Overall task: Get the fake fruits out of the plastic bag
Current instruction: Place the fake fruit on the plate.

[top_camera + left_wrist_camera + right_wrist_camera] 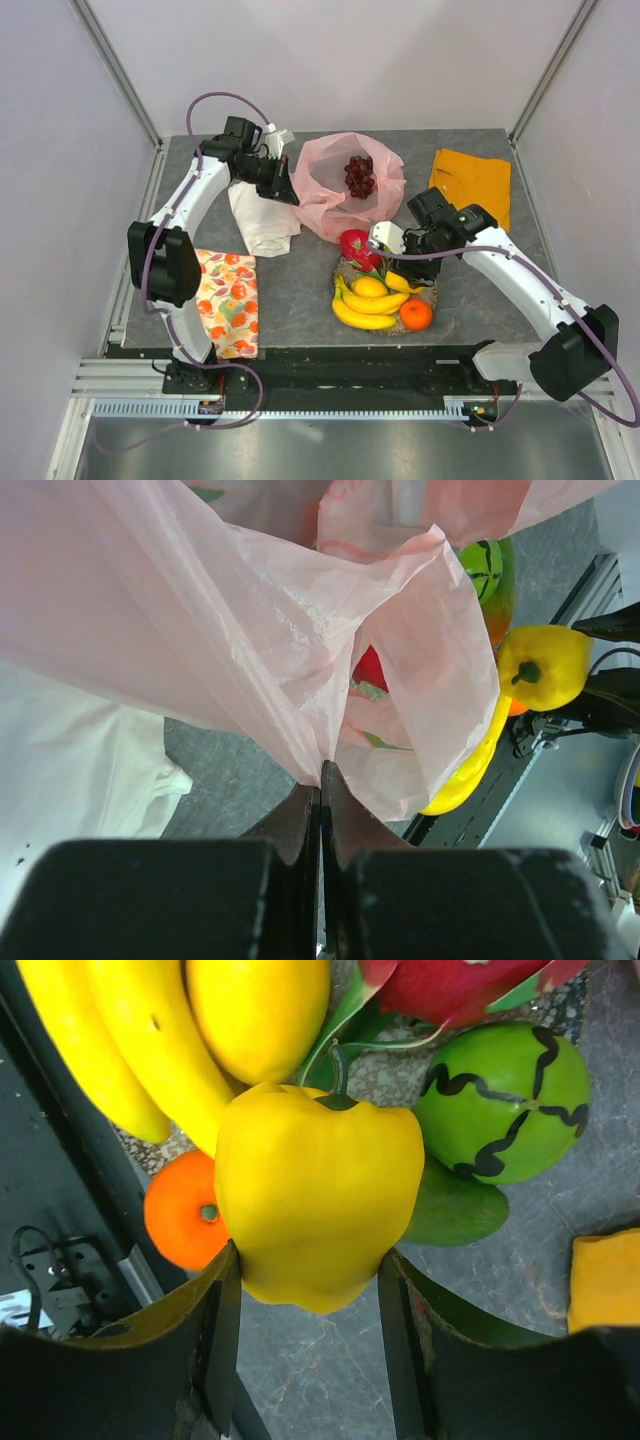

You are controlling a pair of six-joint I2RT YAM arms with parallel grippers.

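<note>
Since the right gripper [310,1265] clamps the glossy yellow fruit [315,1180] low down, it may squirt out at frame centre, while the left gripper [321,780], pinched shut on the plastic bag [200,610], could slip.

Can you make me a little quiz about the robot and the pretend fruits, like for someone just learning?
1. True or false: the purple grapes are lying inside the pink plastic bag.
2. What does the right end effector grip? A. banana bunch B. yellow fruit with a green stem C. orange
3. Fill in: the left end effector is pinching the edge of the ____.

Key: 1 true; 2 B; 3 pink plastic bag.
</note>
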